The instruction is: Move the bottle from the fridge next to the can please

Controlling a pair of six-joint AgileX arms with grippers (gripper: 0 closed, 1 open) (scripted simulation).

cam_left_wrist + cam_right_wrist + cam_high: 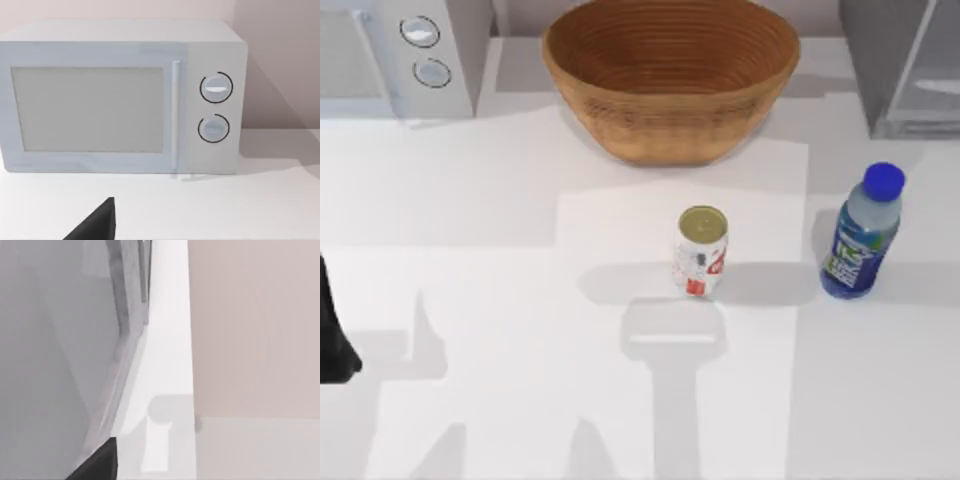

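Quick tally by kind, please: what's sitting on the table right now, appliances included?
Bottles: 1, the bottle
Cans: 1, the can
Bowls: 1, the woven bowl
Appliances: 2, the microwave and the fridge
Total: 5
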